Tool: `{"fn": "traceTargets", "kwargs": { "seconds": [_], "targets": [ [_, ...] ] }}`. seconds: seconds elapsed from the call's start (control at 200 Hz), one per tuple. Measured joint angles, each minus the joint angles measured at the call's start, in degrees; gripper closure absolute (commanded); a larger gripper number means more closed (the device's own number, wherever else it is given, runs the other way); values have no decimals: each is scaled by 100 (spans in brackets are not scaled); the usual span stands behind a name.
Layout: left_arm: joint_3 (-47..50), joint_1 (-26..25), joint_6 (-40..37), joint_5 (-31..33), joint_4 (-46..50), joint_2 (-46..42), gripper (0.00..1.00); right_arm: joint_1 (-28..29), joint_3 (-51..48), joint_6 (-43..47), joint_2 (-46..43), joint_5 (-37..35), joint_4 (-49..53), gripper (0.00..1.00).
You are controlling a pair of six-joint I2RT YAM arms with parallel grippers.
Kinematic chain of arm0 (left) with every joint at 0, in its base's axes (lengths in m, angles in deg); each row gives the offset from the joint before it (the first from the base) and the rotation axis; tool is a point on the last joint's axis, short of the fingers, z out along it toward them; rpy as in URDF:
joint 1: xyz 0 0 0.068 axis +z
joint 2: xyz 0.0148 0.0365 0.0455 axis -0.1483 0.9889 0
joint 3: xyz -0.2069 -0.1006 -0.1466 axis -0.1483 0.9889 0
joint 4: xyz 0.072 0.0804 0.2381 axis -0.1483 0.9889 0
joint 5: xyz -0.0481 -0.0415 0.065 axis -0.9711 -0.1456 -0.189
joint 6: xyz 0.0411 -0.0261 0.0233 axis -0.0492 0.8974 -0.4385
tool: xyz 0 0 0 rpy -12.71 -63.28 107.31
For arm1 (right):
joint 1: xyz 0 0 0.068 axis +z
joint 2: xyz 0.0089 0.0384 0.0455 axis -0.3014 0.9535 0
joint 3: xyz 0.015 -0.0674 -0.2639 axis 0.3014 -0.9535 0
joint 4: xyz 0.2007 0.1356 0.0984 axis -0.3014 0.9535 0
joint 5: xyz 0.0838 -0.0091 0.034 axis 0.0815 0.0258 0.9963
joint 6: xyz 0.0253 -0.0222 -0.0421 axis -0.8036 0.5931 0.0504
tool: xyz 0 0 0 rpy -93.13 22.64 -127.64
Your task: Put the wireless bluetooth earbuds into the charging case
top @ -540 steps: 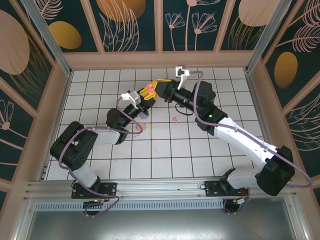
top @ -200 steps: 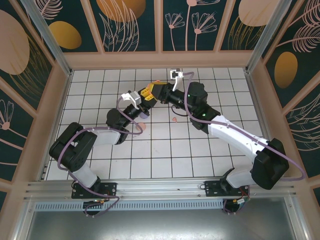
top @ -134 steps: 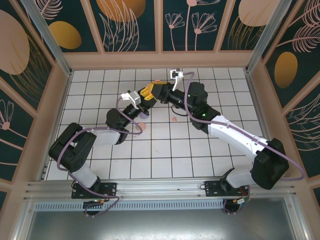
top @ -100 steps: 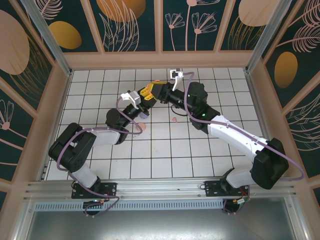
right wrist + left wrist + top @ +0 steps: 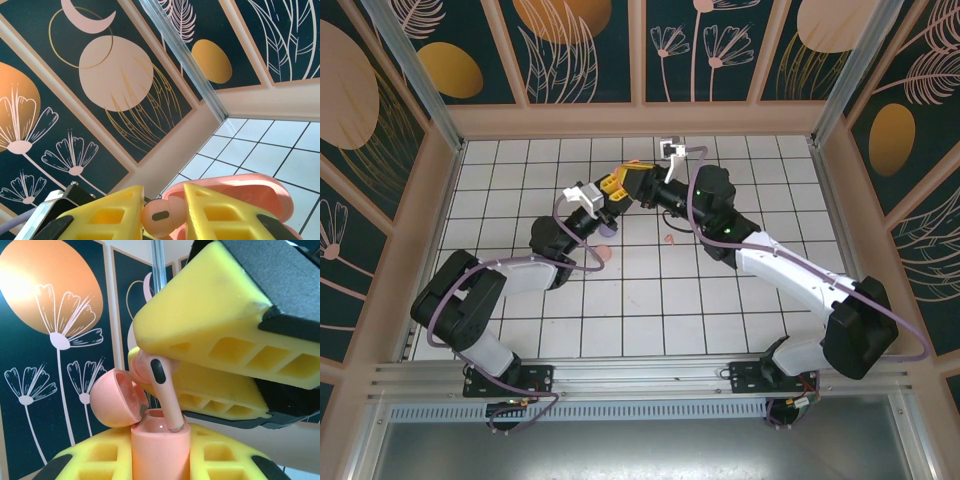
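1. You see the salmon-pink earbud (image 5: 167,405): smooth plastic with a soft sheen.
2. Your charging case (image 5: 160,450): the same smooth plastic, with one glossy highlight.
3. On your right gripper (image 5: 161,216), the yellow fingers (image 5: 215,210): matt, slightly grainy plastic.
4. Floor tiles (image 5: 295,160): white, faintly glossy.
5. Corner post (image 5: 183,55): brushed metal.

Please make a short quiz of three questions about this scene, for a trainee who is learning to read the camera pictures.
1. Fill the gap: the left pincer is shut on the ____.
2. The right pincer holds: A) a purple disc, B) a salmon earbud, C) nothing.
3. True or false: the lid is closed.

Key
1. charging case
2. B; the stem tip of the earbud is at the opening of the case.
3. False; the lid stands open, tilted back.
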Motion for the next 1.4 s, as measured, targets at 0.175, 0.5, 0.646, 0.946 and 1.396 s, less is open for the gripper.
{"fn": "traceTargets", "kwargs": {
  "seconds": [0.175, 0.5, 0.646, 0.946, 1.396],
  "targets": [
    [11, -46, -302, -103, 101, -131, 100, 0, -247, 44, -225, -2, -212, 75],
    [20, -52, -542, -114, 42, -164, 100, 11, -721, -44, -350, -28, -1104, 75],
    [57, -52, -612, -46, -59, -164, 100, 50, -743, -109, -428, -79, -1377, 75],
    [76, -52, -638, 42, -173, -164, 100, 151, -743, -107, -511, -140, -1596, 75],
    [107, -52, -636, 44, -216, -164, 100, 195, -737, -103, -168, -177, -1569, 75]
  ]
}}
